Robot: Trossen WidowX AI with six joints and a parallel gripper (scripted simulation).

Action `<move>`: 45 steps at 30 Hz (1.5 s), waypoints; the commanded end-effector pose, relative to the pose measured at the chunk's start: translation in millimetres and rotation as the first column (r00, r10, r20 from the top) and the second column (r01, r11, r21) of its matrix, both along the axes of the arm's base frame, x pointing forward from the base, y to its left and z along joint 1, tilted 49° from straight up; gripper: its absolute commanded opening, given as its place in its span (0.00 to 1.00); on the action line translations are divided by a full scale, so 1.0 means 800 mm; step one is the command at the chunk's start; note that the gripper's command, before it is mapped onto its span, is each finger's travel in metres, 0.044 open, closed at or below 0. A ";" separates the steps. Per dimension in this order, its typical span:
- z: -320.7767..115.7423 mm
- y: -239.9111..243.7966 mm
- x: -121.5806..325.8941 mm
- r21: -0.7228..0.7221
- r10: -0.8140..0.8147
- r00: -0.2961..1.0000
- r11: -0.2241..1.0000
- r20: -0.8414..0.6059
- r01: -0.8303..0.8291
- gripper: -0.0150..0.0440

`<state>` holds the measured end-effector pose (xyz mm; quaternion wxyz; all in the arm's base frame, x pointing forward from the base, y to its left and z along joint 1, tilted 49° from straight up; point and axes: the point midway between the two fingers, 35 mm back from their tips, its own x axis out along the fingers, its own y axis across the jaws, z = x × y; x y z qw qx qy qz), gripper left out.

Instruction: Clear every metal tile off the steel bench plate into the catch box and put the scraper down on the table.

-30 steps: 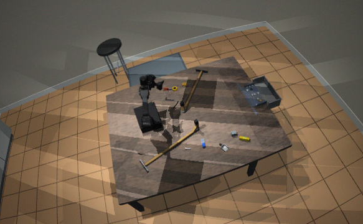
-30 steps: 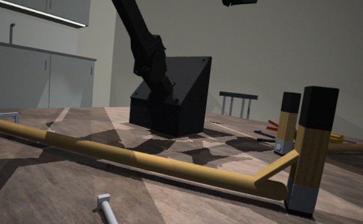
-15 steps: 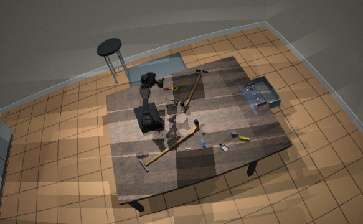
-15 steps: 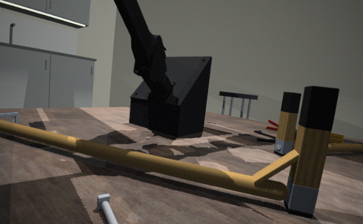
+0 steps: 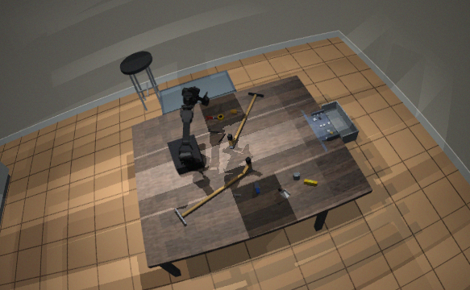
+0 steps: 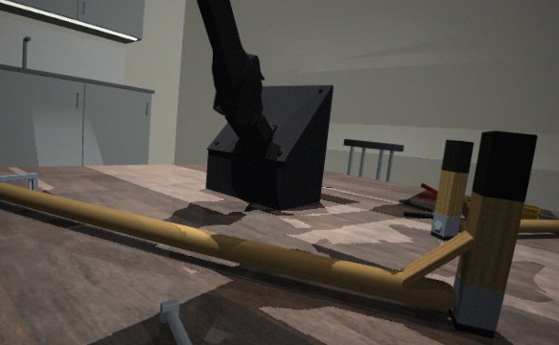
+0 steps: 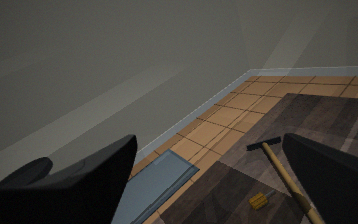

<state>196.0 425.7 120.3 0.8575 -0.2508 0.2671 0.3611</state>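
Note:
Several small metal tiles (image 5: 322, 125) lie on the bluish steel plate (image 5: 318, 132) at the table's far right, beside the grey catch box (image 5: 351, 136). A long tool (image 5: 210, 196) (image 6: 188, 237) with a pale metal crosshead and upright black-topped grip lies across the front left of the table. A second long tool (image 5: 246, 117) (image 7: 286, 179) with a black crosshead lies farther back; its upright grip shows in the exterior view (image 6: 452, 192). My gripper (image 5: 207, 99) (image 7: 207, 140) is open and empty, raised above the table's back-left edge, away from both tools. The exterior view does not show the gripper.
A red-handled tool (image 5: 210, 118) and yellow screwdriver (image 5: 234, 111) (image 7: 258, 201) lie near the back. A blue piece (image 5: 257, 188), grey block (image 5: 296, 176), yellow piece (image 5: 310, 182) and grey bolt (image 5: 238, 195) (image 6: 178, 326) lie toward the front. A stool (image 5: 136, 63) stands beyond the table.

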 end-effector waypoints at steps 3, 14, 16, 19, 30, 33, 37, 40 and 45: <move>0.006 0.035 0.016 0.107 0.037 0.997 0.994 -0.062 -0.030 1.00; 0.032 0.089 0.046 0.299 0.131 0.984 0.950 -0.123 -0.089 1.00; 0.038 0.097 0.051 0.332 0.151 0.980 0.938 -0.129 -0.101 1.00; 0.046 0.109 0.060 0.380 0.182 0.974 0.917 -0.135 -0.119 1.00; 0.079 0.144 0.093 0.539 0.305 0.945 0.820 -0.123 -0.194 1.00; 0.088 0.151 0.102 0.576 0.339 0.934 0.788 -0.111 -0.217 1.00; 0.100 0.159 0.114 0.621 0.384 0.919 0.743 -0.090 -0.250 1.00; 0.109 0.163 0.123 0.651 0.417 0.906 0.708 -0.070 -0.275 1.00; 0.123 0.168 0.137 0.693 0.471 0.882 0.646 -0.032 -0.320 1.00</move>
